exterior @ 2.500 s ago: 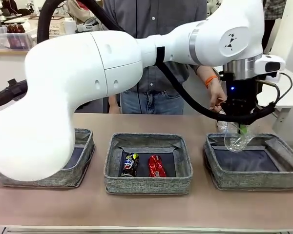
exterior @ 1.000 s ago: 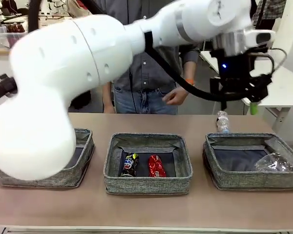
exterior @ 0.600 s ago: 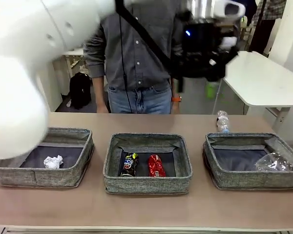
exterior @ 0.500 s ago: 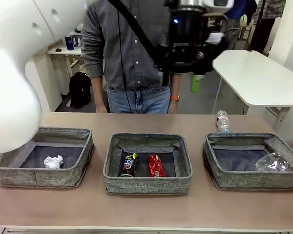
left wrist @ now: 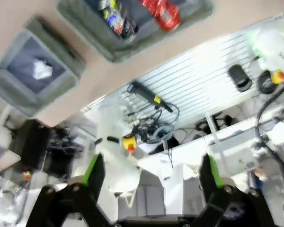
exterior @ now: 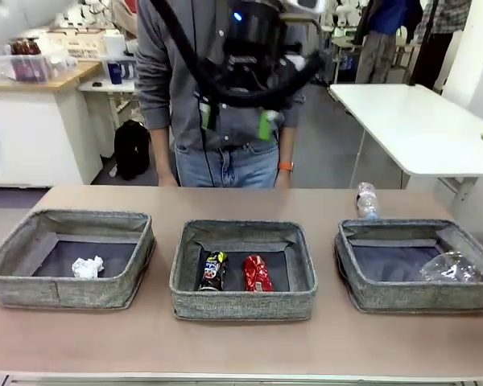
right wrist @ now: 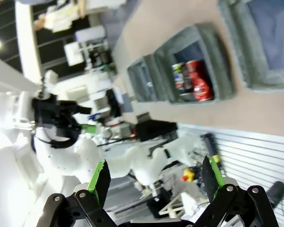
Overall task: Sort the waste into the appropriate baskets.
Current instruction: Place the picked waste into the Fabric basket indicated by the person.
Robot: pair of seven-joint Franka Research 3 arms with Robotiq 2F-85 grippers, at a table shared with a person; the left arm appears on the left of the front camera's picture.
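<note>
Paper ball [exterior: 87, 267], both cans [exterior: 215, 271] and plastic cup [exterior: 449, 268] are binned; water bottle [exterior: 367, 200] remains beside the right basket [exterior: 362, 277]; both grippers [left wrist: 150, 177] [right wrist: 156, 182] gape wide, empty.

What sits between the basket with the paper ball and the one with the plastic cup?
In the front view, a third grey basket sits between them, holding a dark can and a crushed red can side by side.
</note>
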